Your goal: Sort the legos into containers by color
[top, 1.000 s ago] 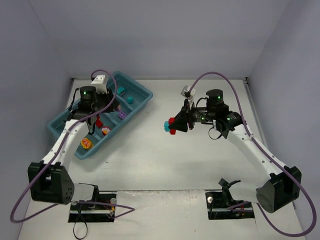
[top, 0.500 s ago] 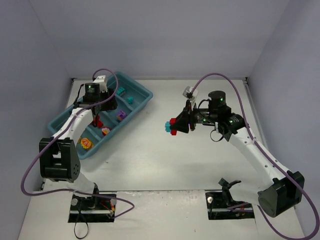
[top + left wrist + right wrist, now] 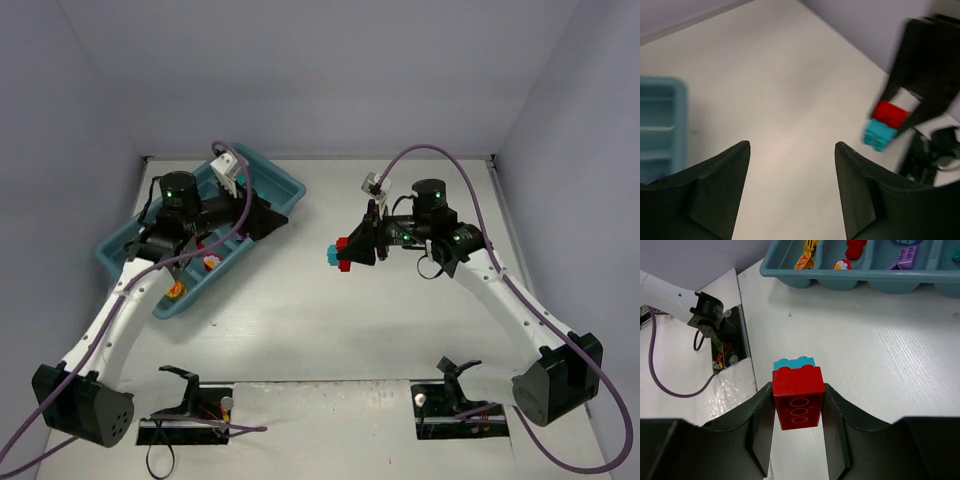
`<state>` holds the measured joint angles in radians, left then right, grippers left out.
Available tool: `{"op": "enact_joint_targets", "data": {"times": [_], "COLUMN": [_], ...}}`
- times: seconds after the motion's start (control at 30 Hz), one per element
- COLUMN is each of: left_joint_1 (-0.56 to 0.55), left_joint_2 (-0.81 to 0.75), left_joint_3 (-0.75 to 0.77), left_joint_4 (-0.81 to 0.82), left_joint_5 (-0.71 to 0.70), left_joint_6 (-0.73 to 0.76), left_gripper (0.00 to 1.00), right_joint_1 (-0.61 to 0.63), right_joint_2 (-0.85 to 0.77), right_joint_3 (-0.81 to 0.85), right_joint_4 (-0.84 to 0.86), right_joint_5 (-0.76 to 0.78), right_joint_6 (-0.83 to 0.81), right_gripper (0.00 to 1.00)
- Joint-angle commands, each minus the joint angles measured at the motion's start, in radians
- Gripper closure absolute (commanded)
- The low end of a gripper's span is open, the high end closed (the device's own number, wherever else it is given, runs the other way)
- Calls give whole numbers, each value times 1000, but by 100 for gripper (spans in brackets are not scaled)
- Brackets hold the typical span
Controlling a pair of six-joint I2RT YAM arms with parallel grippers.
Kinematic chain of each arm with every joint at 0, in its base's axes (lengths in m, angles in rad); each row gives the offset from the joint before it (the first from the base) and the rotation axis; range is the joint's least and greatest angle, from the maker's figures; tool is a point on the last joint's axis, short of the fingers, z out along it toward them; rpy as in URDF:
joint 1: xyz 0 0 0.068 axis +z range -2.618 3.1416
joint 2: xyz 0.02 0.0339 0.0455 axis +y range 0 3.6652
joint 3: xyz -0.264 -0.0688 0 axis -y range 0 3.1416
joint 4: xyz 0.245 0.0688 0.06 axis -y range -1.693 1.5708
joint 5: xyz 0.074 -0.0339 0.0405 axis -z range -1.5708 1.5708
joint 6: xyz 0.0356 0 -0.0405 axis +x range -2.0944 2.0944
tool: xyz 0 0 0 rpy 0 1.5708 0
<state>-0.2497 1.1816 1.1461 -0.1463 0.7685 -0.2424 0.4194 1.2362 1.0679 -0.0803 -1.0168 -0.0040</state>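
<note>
One red brick point(image 3: 795, 385), one teal brick point(image 3: 794, 363), stuck together, pinched in right pincer point(image 3: 797, 407) over desk point(image 3: 330, 320); left pincer point(image 3: 791, 150) spread, empty, by one four-compartment tray point(image 3: 850, 277), arm covering part.

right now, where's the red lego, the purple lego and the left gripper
red lego point(image 3: 797, 399), right wrist view, on its front face
purple lego point(image 3: 905, 254), right wrist view, on its studded face
left gripper point(image 3: 790, 150), left wrist view, midway between its open fingertips
</note>
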Motion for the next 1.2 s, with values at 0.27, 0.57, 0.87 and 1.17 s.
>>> {"op": "enact_joint_targets", "data": {"times": [0.27, 0.57, 0.87, 1.17], "left_joint_1": [-249, -299, -326, -326], "left_joint_2": [-69, -47, -8, -8], "left_joint_3": [-42, -33, -28, -48], "left_joint_4": [74, 117, 114, 116], "left_joint_5": [166, 149, 175, 210], "left_joint_6": [14, -1, 6, 6], "left_gripper": [37, 37, 37, 83], "right_joint_1": [13, 62, 84, 84], "right_joint_2": [26, 37, 28, 14], "right_joint_3": [113, 135, 138, 121], "right_joint_4": [53, 54, 60, 63], "right_joint_5": [-169, -181, -189, -206], "right_joint_6": [-1, 4, 4, 27], "right_gripper": [100, 100, 100, 100]}}
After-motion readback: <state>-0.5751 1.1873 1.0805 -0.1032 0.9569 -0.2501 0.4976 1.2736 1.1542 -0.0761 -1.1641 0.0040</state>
